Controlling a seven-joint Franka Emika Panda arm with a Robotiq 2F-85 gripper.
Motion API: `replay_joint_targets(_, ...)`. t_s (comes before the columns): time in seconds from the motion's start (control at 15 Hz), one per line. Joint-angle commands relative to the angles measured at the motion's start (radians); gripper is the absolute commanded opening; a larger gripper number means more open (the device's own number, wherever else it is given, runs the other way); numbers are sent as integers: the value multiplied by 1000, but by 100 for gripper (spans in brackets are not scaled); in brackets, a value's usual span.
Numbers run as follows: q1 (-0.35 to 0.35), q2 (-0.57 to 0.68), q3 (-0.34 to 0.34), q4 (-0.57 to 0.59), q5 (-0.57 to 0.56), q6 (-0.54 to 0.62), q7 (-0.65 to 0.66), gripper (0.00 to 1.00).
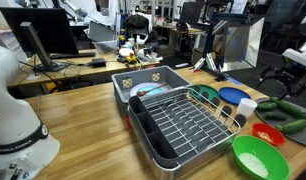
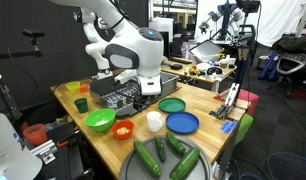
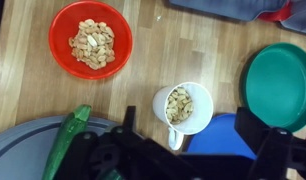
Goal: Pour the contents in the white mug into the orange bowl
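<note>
The white mug [image 3: 183, 108] stands upright on the wooden table, holding pale bits, with its handle toward the bottom of the wrist view. The orange bowl [image 3: 91, 40], also with pale bits inside, sits up and to the left of it. My gripper [image 3: 188, 116] hangs open above the mug, one dark finger [image 3: 128, 122] on each side, touching nothing. In both exterior views the mug [image 2: 154, 121] [image 1: 247, 106] stands between the orange bowl [image 2: 123, 128] [image 1: 268, 133] and a blue plate. The gripper [image 2: 147, 94] is raised over the table.
A blue plate [image 3: 218, 135] lies right beside the mug and a green plate [image 3: 283, 85] beyond it. A cucumber [image 3: 65, 145] rests on a grey plate [image 3: 18, 150]. A green bowl [image 2: 100, 121] and a dish rack [image 1: 178, 115] stand nearby.
</note>
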Motion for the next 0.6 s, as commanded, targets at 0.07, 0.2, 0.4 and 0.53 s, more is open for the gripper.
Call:
replay_joint_targets(0.07, -6, 1, 5, 10, -3, -1, 12, 100)
replay_joint_targets(0.2, -6, -1, 5, 11, -3, -1, 14, 100)
replay_joint_targets(0.4, -6, -1, 5, 11, -3, -1, 14, 100)
replay_joint_targets(0.53, -13, 14, 9, 30, 36, -18, -1, 100)
